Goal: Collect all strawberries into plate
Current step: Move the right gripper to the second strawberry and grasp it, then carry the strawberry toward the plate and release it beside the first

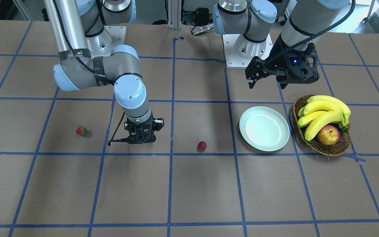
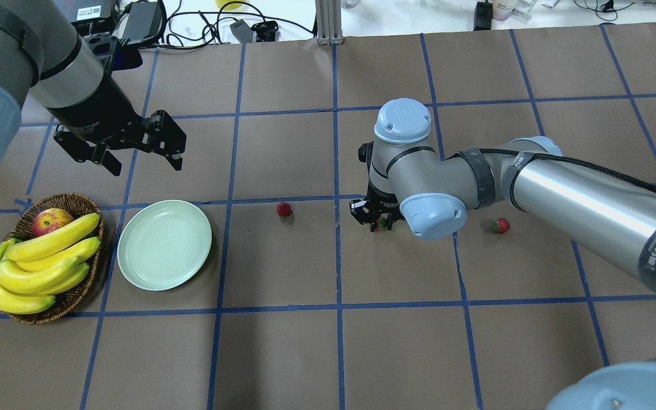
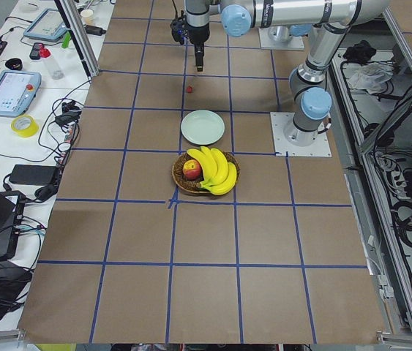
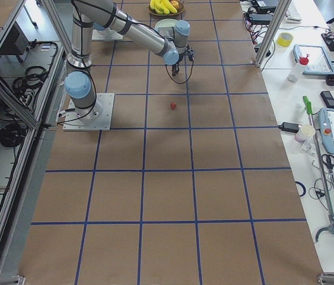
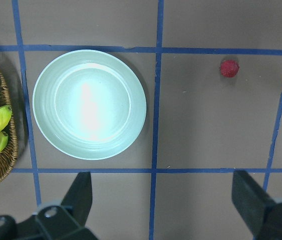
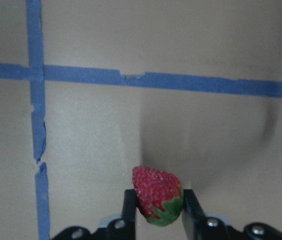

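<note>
While the right gripper pinches a small red green-capped strawberry at its wrist view's bottom centre, the left gripper gapes wide, high up near the round pale mint plate.

I've bare tabletop toward the plate but for one loose strawberry; the left gripper hangs high nearby, basket at the left edge.
</note>
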Motion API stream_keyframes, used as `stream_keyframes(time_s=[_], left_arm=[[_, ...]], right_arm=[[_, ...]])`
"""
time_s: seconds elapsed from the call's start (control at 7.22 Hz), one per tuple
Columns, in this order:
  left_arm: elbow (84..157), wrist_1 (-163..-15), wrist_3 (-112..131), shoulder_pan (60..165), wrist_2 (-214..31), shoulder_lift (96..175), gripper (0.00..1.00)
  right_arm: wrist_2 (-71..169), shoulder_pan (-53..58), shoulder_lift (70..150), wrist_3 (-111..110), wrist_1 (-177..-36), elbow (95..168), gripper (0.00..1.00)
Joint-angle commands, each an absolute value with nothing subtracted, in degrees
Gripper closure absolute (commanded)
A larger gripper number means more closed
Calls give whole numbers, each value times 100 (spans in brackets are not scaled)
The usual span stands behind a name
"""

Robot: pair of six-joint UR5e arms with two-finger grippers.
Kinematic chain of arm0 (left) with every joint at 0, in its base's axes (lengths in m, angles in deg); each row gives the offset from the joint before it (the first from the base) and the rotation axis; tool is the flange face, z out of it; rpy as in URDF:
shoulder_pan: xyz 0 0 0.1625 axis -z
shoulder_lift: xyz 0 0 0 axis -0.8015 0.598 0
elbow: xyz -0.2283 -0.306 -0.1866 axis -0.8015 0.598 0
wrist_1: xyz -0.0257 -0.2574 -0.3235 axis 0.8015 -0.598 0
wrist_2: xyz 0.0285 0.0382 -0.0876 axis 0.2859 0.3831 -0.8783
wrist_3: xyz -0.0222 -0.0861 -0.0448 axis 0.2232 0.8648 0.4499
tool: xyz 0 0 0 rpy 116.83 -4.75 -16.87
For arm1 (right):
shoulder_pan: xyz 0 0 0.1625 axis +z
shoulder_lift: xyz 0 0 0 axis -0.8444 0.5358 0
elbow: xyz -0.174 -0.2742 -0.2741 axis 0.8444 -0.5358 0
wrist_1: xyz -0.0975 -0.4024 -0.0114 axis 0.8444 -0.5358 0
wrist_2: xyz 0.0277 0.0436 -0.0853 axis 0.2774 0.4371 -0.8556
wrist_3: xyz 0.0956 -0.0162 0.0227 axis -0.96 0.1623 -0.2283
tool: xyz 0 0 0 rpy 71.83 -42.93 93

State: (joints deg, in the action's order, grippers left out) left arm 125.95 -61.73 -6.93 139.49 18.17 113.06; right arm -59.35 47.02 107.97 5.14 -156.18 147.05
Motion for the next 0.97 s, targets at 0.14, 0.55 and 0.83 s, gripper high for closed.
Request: stream_keyframes(time_s=[0.14,0.55,0.83], left_arm=[[12595,-6183,-696,13949,1819,11306,0],[12604,-6192,-696,13940,1836,11306,0],[12595,-6192,-696,13940,1836,11306,0]], right_arm=[[-4946,5161,10820,-964,-15659,14371,80],[-4468,5821,10400,-2154,-16573,14310,79],[-4538,5920,10257,-2191,-16715,14318,63]])
